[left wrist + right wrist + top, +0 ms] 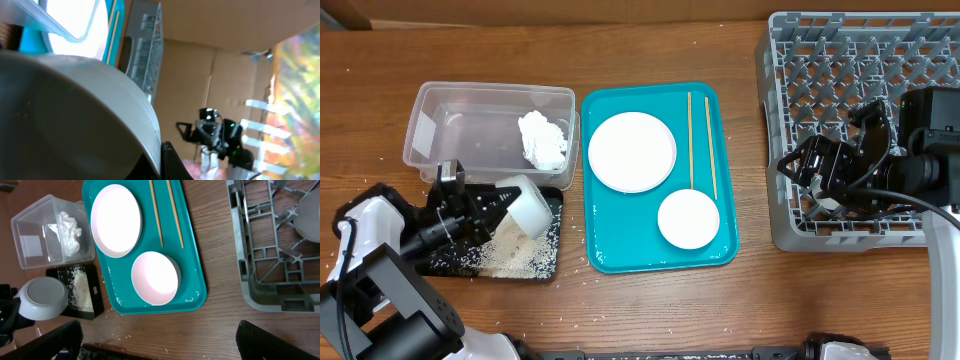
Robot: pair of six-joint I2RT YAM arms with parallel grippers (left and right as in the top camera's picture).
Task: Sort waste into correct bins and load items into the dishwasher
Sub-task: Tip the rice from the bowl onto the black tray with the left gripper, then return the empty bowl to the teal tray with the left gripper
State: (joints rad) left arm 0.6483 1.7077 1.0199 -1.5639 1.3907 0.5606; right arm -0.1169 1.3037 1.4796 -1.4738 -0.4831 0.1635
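Observation:
My left gripper [498, 208] is shut on the rim of a small white bowl [528, 207], tilted on its side over the black tray [548, 262]. The bowl fills the lower left of the left wrist view [65, 110]. Rice scraps [515, 255] lie in the black tray. The tissue wad [542, 140] lies in the clear tub [450, 110]. The plate [632, 150], a second bowl [688, 219] and two chopsticks [691, 140] sit on the teal tray [610, 250]. My right gripper [808, 178] is open and empty at the left edge of the grey dish rack [860, 40]. No red wrapper is in view.
Loose rice grains are scattered on the wooden table around the black tray and in front of the teal tray [125, 336]. In the right wrist view a white rounded item [307, 215] rests inside the rack [250, 285].

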